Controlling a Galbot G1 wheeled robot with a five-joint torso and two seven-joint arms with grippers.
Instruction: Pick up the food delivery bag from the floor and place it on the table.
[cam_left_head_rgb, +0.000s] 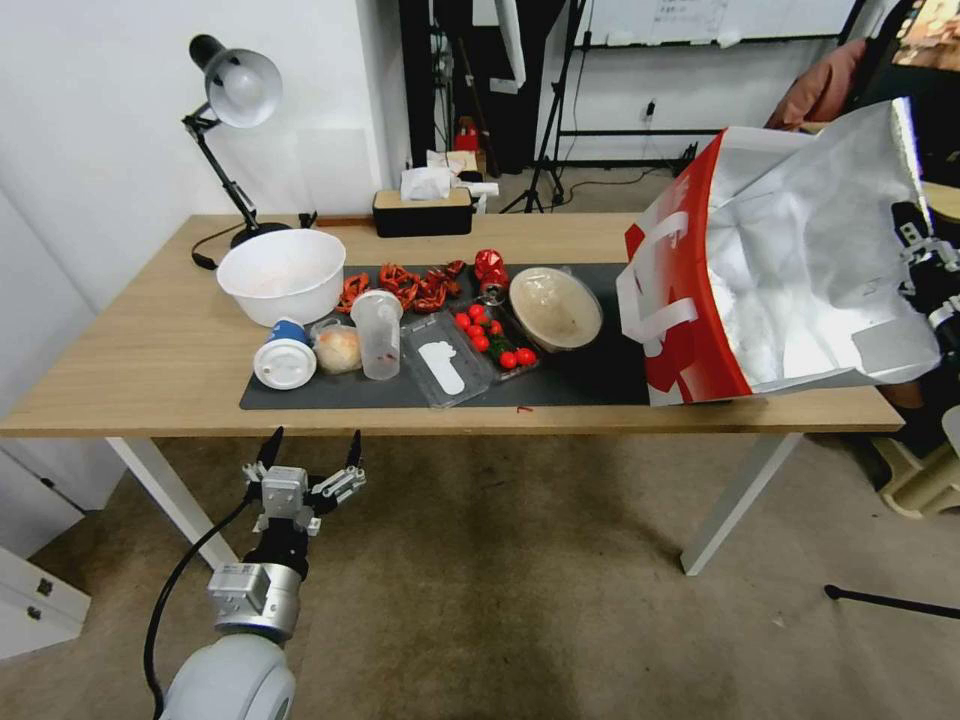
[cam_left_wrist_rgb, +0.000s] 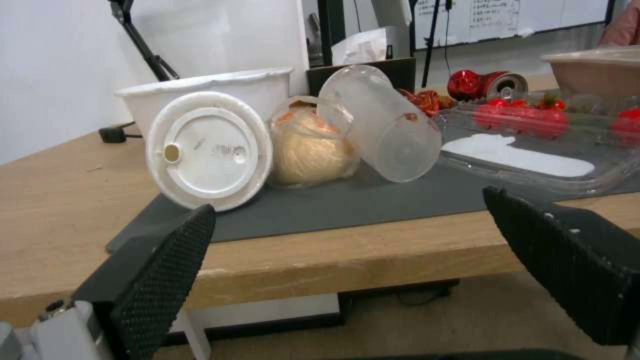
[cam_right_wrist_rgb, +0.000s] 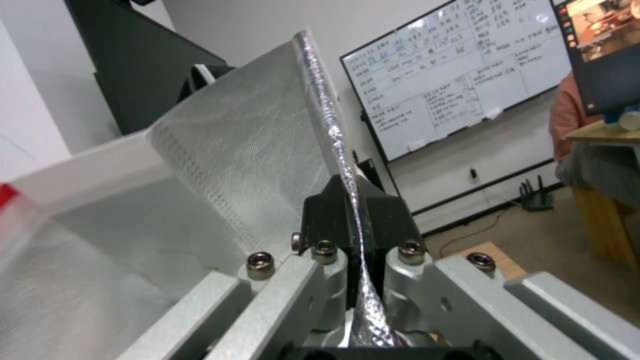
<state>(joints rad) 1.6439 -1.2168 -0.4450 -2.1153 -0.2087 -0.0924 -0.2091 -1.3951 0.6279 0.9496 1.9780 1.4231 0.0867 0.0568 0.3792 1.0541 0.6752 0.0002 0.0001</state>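
The food delivery bag (cam_left_head_rgb: 800, 270), white with a red side panel and white strap handles, hangs tilted over the right end of the table (cam_left_head_rgb: 150, 370). Its lower edge is at the dark grey mat (cam_left_head_rgb: 600, 385); I cannot tell whether it rests there. My right gripper (cam_right_wrist_rgb: 350, 200) is shut on the bag's silver foil-lined rim (cam_right_wrist_rgb: 320, 100) and shows at the far right (cam_left_head_rgb: 925, 250) in the head view. My left gripper (cam_left_head_rgb: 314, 445) is open and holds nothing, low in front of the table's front edge (cam_left_wrist_rgb: 347, 210), above the carpeted floor (cam_left_head_rgb: 520, 580).
The mat holds a white bowl (cam_left_head_rgb: 282, 275), a lidded cup (cam_left_head_rgb: 285, 362), a clear cup (cam_left_head_rgb: 380, 335), a tray of tomatoes (cam_left_head_rgb: 495, 340) and a round lidded bowl (cam_left_head_rgb: 555, 308) beside the bag. A desk lamp (cam_left_head_rgb: 235, 100) and a tissue box (cam_left_head_rgb: 422, 210) stand at the back.
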